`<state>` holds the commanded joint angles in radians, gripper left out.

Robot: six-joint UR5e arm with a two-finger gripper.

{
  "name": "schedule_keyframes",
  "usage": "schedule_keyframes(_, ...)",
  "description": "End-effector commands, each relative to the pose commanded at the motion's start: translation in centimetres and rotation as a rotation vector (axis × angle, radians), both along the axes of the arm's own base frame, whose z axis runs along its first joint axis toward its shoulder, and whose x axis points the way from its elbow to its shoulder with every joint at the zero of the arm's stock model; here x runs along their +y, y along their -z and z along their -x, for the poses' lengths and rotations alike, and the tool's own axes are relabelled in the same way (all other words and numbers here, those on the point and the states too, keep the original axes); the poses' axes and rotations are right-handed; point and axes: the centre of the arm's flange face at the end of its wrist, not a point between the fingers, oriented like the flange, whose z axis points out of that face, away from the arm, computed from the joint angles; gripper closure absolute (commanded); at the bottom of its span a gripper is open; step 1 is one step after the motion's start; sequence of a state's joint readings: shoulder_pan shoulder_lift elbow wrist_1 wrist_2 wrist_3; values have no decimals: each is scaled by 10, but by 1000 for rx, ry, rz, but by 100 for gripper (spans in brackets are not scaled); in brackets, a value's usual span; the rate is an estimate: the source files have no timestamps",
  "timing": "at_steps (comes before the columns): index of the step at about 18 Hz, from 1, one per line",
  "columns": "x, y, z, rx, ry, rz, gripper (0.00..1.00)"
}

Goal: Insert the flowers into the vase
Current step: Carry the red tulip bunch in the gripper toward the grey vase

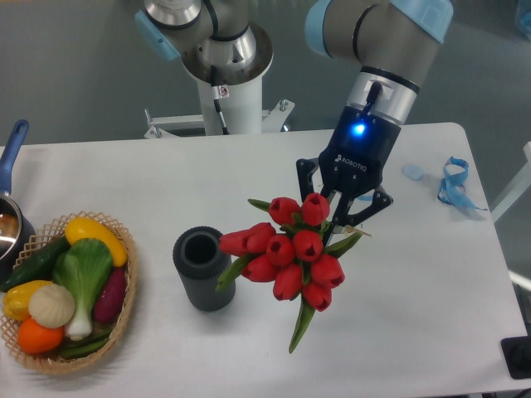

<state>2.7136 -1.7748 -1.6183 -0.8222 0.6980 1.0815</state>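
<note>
Flowers lifted, not yet in vase.
Pincer (344,207) clenched on the flowers (290,253) near their stems, bunch held off the bench (249,166), buds tilted toward 8 o'clock. Vase (203,267) stands upright just beside them at 9 o'clock, mouth empty. Pick-up looks done; aligning stems over the mouth and lowering remain.

One fixed camera, high, looking down across table (166,166) toward arm base (224,50).

pincer (338,217) gripping flowers (290,255), vase (203,267) just left, upright
</note>
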Motion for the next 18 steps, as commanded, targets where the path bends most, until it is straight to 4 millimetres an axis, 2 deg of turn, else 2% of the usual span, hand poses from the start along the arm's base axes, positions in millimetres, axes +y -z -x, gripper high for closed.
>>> schedule_keyframes(2,1,6,-3,-4,5,3,92)
schedule_keyframes(12,12,3,-8,-23,48,-52,92)
schedule_keyframes(15,20,5,-12,-37,96,-122,92)
schedule_keyframes(18,39,9,-30,-83,181,-196,92)
